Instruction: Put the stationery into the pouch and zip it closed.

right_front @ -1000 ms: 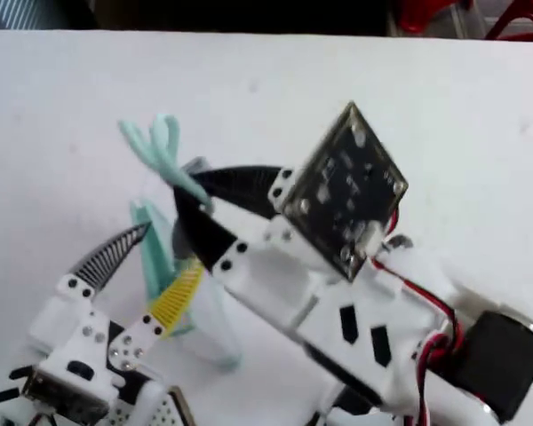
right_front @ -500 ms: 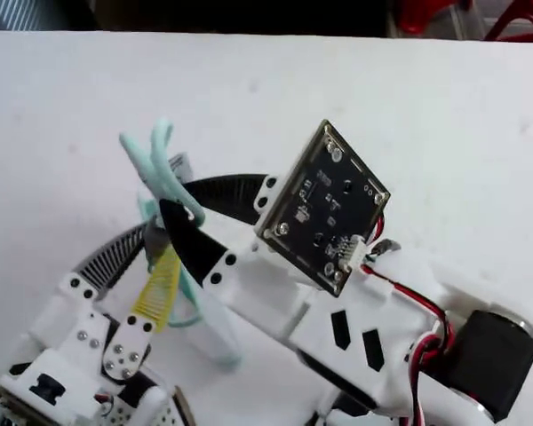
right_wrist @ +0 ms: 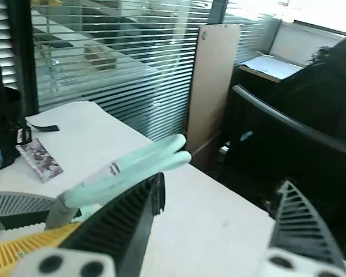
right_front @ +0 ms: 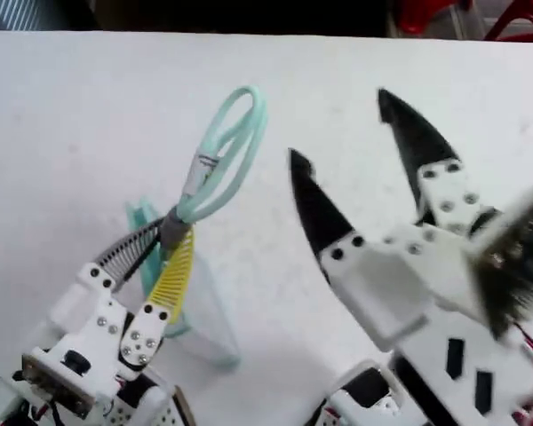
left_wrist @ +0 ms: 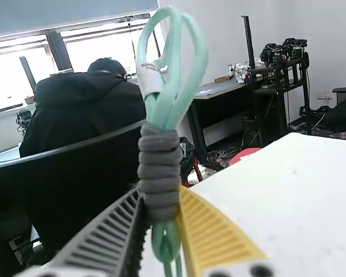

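Above the clear, mint-trimmed pouch (right_front: 204, 327), we note the left gripper (right_front: 171, 234) pinching mint-green looped bundle (right_front: 224, 146), loops angled away toward the wide-spread right gripper (right_front: 340, 131).

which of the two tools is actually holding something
The left tool, with one yellow and one grey ribbed finger: it is shut on the mint-green looped item. The black-fingered right tool stands open, holding nothing.

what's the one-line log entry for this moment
left gripper: shut on mint loop bundle | right gripper: open, apart | pouch: on table, bundle not in
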